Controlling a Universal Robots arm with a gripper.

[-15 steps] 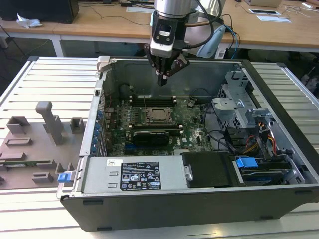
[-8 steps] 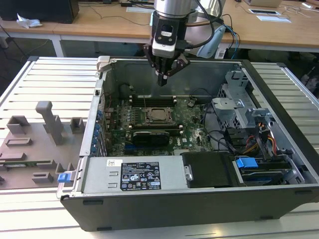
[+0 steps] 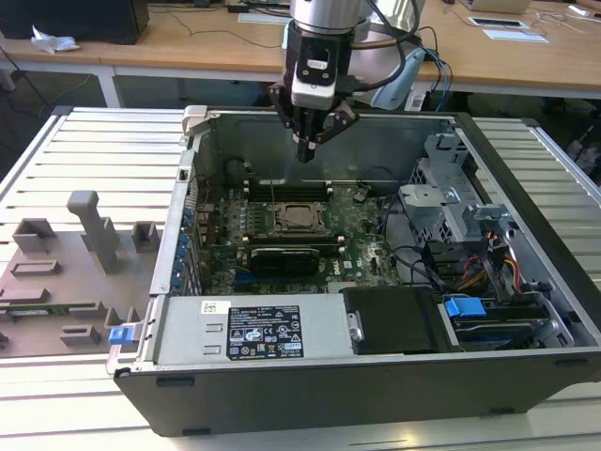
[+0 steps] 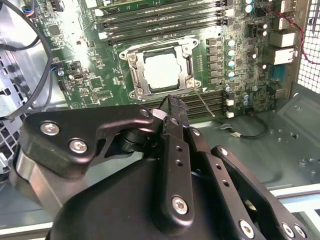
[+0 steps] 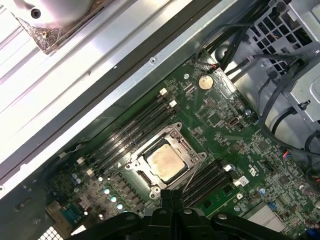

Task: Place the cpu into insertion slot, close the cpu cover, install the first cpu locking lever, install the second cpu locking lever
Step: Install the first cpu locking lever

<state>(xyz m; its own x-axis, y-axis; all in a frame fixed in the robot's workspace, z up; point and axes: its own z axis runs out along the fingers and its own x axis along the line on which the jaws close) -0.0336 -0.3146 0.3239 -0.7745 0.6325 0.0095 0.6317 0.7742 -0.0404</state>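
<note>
Free room above cpu cover (image 4: pixel 138 72)

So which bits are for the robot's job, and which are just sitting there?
For the job:
cpu
cover round it
lever sticking out beside it
hand above them

Just sitting there:
memory slots
black card
cables
grey tray

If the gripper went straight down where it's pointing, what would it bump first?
Likely the cpu or the cover round it; the gripper hangs above, so depth is unclear.
</note>
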